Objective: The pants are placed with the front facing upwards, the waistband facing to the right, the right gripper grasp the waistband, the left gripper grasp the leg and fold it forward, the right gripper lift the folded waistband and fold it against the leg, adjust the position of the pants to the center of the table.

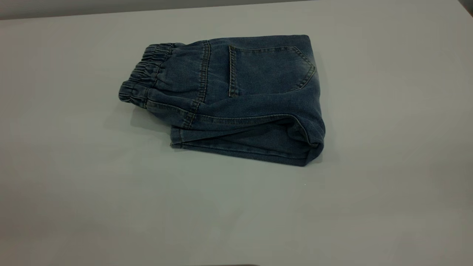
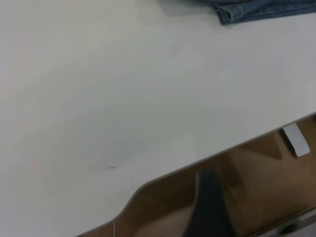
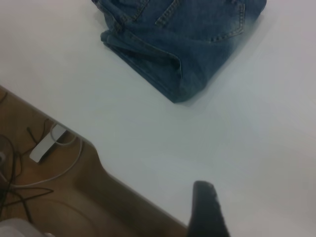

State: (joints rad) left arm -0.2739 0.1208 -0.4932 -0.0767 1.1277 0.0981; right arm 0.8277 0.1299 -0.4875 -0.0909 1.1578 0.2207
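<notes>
You could not see either arm in the exterior view. Of the left gripper (image 2: 210, 205) only one dark blurred finger showed, and the same for the right gripper (image 3: 208, 210). The pants (image 2: 256, 9) were cut off by the left wrist view's edge.

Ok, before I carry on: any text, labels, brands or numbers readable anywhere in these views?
None. The pants show only stitching and a plain back pocket, no tag or print. The table is unmarked. The white block on the floor shows no lettering.
</notes>
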